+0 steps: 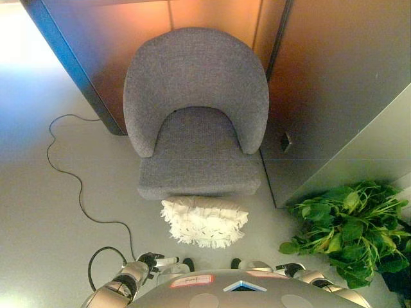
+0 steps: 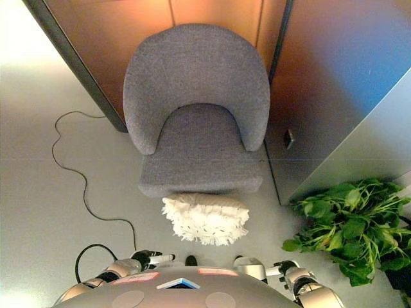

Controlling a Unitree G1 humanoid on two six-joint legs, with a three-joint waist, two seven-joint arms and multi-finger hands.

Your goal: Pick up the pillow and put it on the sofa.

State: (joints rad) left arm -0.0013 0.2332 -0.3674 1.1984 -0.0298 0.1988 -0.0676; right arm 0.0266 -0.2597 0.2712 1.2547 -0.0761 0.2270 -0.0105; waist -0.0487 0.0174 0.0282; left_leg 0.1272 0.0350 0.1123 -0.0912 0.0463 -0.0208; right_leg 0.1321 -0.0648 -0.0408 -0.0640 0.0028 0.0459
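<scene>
A white fringed pillow (image 1: 204,221) lies on the floor, touching the front edge of the grey armchair (image 1: 196,122), whose seat is bare. Both hands are low at the bottom of the view, nearer than the pillow and not touching it. My left hand (image 2: 146,258) is to the pillow's lower left, with a white-tipped finger held straight and nothing in it. My right hand (image 2: 284,267) is to the pillow's lower right, partly hidden, fingers relaxed and empty.
A leafy green plant (image 1: 350,231) stands on the floor at the right. Beside the chair's right side, a grey wall corner (image 1: 302,167) juts out. Brown wall panels (image 1: 212,16) rise behind the chair. Pale floor (image 1: 38,186) spreads to the left.
</scene>
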